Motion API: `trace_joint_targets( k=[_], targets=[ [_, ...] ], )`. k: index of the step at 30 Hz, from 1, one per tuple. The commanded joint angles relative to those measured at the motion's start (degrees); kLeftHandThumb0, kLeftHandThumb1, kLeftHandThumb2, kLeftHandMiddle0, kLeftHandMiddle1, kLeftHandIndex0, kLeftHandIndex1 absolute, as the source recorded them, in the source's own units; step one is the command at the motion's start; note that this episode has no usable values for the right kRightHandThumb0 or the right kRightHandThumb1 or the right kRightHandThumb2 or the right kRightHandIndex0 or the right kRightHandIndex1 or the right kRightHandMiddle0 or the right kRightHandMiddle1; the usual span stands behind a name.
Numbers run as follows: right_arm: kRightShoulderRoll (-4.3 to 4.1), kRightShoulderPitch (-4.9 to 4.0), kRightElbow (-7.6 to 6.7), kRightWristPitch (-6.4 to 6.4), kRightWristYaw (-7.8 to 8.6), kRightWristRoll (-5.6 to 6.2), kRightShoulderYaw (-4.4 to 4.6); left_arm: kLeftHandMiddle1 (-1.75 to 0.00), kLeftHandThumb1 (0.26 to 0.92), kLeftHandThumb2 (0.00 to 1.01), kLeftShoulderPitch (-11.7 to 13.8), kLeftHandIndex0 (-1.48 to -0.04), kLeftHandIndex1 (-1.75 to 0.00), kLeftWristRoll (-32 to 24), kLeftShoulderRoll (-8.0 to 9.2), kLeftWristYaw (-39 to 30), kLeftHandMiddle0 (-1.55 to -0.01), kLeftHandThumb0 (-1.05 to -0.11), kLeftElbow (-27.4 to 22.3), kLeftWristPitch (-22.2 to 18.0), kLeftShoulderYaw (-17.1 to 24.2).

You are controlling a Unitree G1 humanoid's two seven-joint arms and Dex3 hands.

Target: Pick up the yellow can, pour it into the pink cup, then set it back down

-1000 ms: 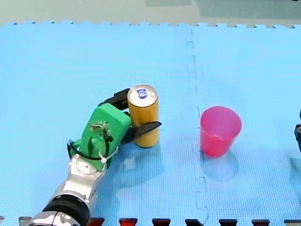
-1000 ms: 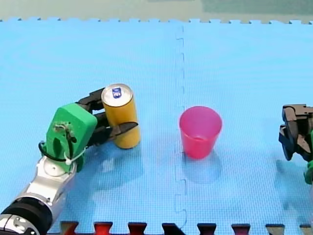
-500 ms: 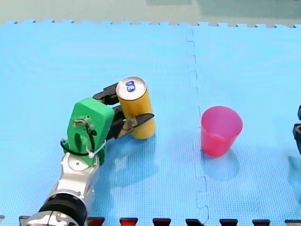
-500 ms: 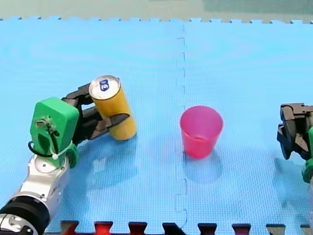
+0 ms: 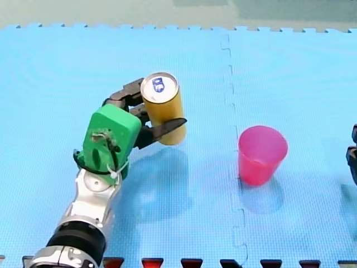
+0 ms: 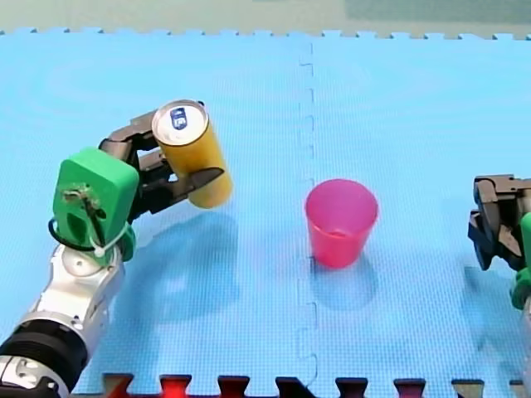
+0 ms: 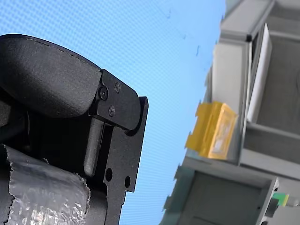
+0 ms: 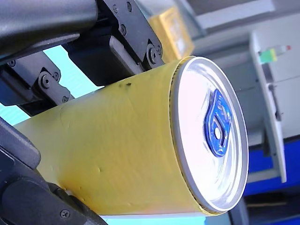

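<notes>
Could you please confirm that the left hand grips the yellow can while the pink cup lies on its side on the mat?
Not quite: the pink cup stands upright on the mat, as the second head view shows. The left hand does grip the yellow can. The right hand is at that view's right edge.

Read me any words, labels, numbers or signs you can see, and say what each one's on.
None readable.
The yellow can in the left hand: plain side, blue tab, no lettering.
The pink cup: unmarked.
The right hand is at the right edge.
</notes>
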Motion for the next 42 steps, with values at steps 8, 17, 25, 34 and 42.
trace_joint_targets(
  k=[8,17,25,34,42],
  targets=[
    [0.1,-0.24,-0.16,0.13,-0.33,-0.1,0.11,0.0,0.77,0.0,-1.0,-1.24,0.0,6.5,1.12,7.7,-1.38,-0.364,-0.6,-1.0,-3.9],
    [0.25,-0.31,-0.01,0.14,-0.22,-0.19,0.19,0.0,0.776,0.0,-2.4,-1.23,0.0,13.6,2.02,16.0,-1.36,-0.372,0.3,-0.3,-8.4],
    [0.6,-0.48,0.12,0.13,-0.41,-0.3,0.3,0.0,0.781,0.0,-3.9,-1.22,0.0,19.0,1.21,23.7,-1.33,-0.39,0.9,3.2,-12.3],
    [1.24,-0.7,0.35,0.26,-0.71,-0.37,0.28,-0.01,0.779,0.0,-5.2,-1.21,0.0,22.4,1.06,28.2,-1.32,-0.422,1.2,4.4,-15.8],
    [1.81,-1.22,0.5,0.63,-0.78,-0.27,0.16,-0.01,0.79,0.0,-8.1,-1.22,0.0,30.0,2.33,35.3,-1.34,-0.472,2.0,6.0,-21.9]
  ],
)
